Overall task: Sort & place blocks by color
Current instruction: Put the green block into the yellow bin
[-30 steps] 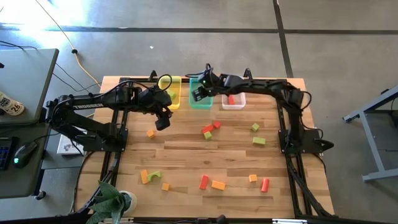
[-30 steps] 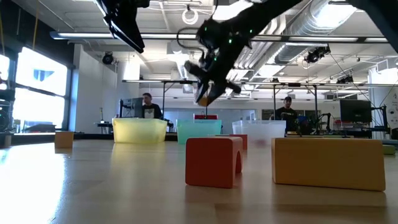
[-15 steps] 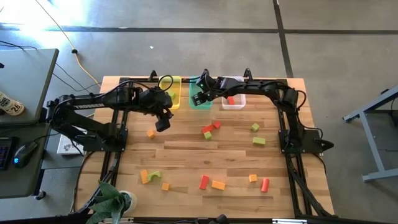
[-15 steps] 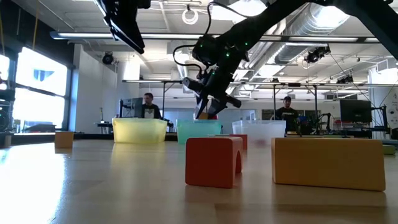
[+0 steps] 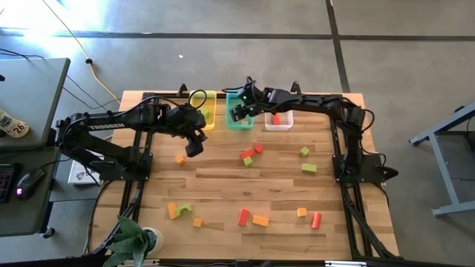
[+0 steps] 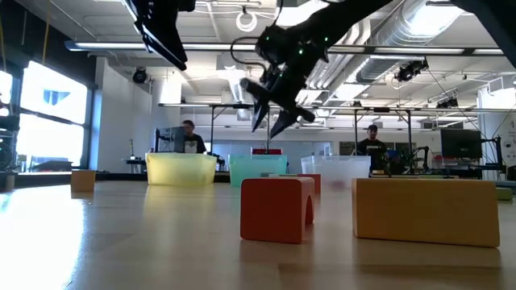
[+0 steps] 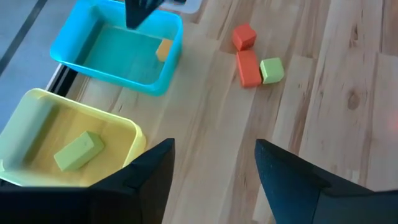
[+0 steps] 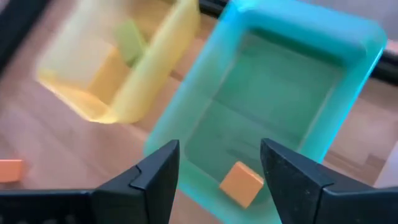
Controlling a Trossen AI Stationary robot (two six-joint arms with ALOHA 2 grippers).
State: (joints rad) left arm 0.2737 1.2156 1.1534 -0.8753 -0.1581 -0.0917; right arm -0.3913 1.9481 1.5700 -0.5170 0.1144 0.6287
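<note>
Since a second ago our right gripper (image 6: 269, 121) has spread its fingers above the teal bin (image 5: 239, 119), and the orange block (image 8: 240, 183) it carried now lies inside that bin, directly below the gripper. Its fingers stand apart and hold nothing. Our left gripper (image 7: 211, 168) has barely shifted; it hangs over bare surface (image 5: 223, 185) with its fingers wide and empty, the yellow bin (image 7: 68, 149) just ahead of it and to one side.

That yellow bin holds a light green block (image 7: 78, 150). Beyond our left gripper two red blocks (image 7: 246, 51) and a green cube (image 7: 272, 70) sit touching on the surface; more lie scattered well behind both grippers.

We judge the blocks light, rigid and smooth-sided, best pinched across two flat opposite faces near the middle; the rounded pieces could roll.

From table height the bin walls hide their contents, and the clear bin (image 5: 279, 120) is partly covered by our right arm.
</note>
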